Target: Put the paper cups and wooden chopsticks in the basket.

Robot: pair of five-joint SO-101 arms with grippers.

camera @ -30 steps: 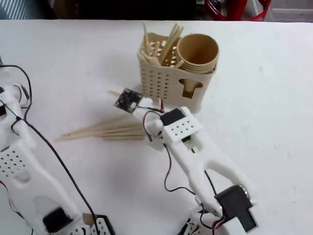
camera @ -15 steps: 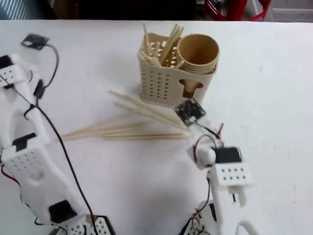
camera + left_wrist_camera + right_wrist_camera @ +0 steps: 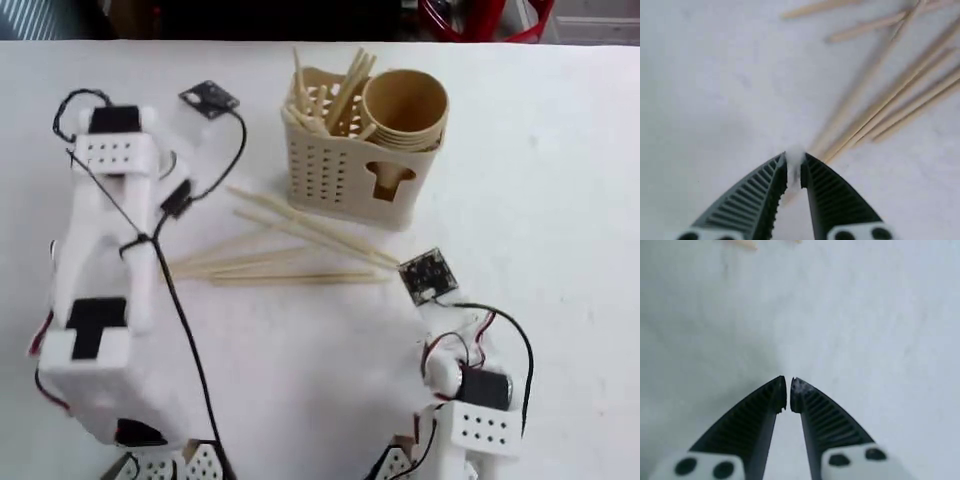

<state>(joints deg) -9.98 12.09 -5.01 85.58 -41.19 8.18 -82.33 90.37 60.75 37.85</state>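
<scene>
Wooden chopsticks [image 3: 290, 262] are seen scattered loose on the white counter [image 3: 560, 200], just in front of the basket [image 3: 345, 175]. Stacked paper cups [image 3: 405, 105] and a further bundle of sticks [image 3: 335, 90] are held upright inside it. The left jaws are held almost together, a thin slit between them, right at the ends of the loose sticks. The right jaws are pressed together over bare counter, apart from the sticks.

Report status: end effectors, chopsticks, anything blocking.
Left end effector, right end effector shut, empty. Loose chopsticks on table beside basket. Cups in basket. Nothing blocking.
</scene>
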